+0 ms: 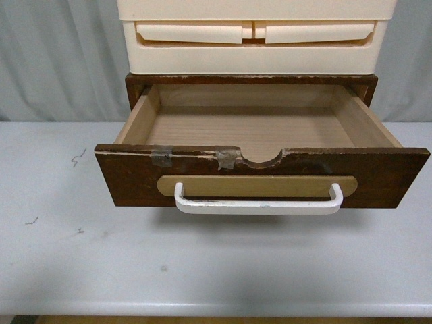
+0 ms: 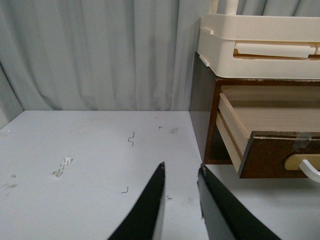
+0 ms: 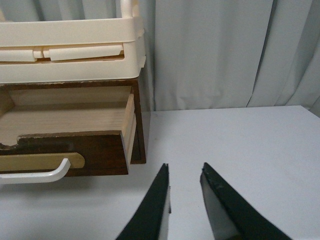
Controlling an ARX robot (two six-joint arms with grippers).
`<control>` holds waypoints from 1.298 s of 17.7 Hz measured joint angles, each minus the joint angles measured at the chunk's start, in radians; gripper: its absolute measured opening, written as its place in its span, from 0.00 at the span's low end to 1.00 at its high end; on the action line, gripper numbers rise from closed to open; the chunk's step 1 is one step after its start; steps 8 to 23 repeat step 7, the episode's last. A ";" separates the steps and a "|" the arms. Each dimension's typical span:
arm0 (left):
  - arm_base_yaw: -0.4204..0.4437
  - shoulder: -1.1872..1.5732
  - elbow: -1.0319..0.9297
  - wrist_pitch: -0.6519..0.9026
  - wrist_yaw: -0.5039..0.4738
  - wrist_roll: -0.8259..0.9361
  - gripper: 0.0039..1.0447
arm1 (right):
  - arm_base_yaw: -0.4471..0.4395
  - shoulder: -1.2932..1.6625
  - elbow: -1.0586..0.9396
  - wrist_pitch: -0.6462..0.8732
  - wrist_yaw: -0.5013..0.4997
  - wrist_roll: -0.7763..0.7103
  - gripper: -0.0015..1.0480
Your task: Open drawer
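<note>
White handle (image 1: 258, 203) sticks out in front on the drawer (image 1: 262, 174), which is pulled far out of its brown box (image 2: 203, 112) under the cream drawers (image 1: 255, 32). Both claws, left (image 2: 181, 180) and right (image 3: 184, 178), wait beside it, a little open, holding nothing.

The dark brown wooden drawer (image 1: 262, 177) sits pulled well out of its dark brown housing, filling the centre of the front view, its light wood interior open to view and bare. A white bar handle (image 1: 258, 204) is fixed across a tan oval plate (image 1: 256, 185) on its front. The top edge is chipped, patched with grey tape (image 1: 228, 157), and has a half-round notch (image 1: 262, 159) near the middle.
</note>
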State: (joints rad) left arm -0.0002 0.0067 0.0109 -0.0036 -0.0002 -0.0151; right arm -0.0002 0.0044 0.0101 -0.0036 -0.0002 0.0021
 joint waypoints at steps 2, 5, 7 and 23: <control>0.000 0.000 0.000 0.000 0.000 0.000 0.35 | 0.000 0.000 0.000 0.000 0.000 0.000 0.33; 0.000 0.000 0.000 0.000 0.000 0.000 0.87 | 0.000 0.000 0.000 0.000 0.000 0.000 0.87; 0.000 0.000 0.000 0.000 0.000 0.001 0.94 | 0.000 0.000 0.000 0.000 0.000 0.000 0.94; 0.000 0.000 0.000 0.000 0.000 0.001 0.94 | 0.000 0.000 0.000 0.000 0.000 0.000 0.94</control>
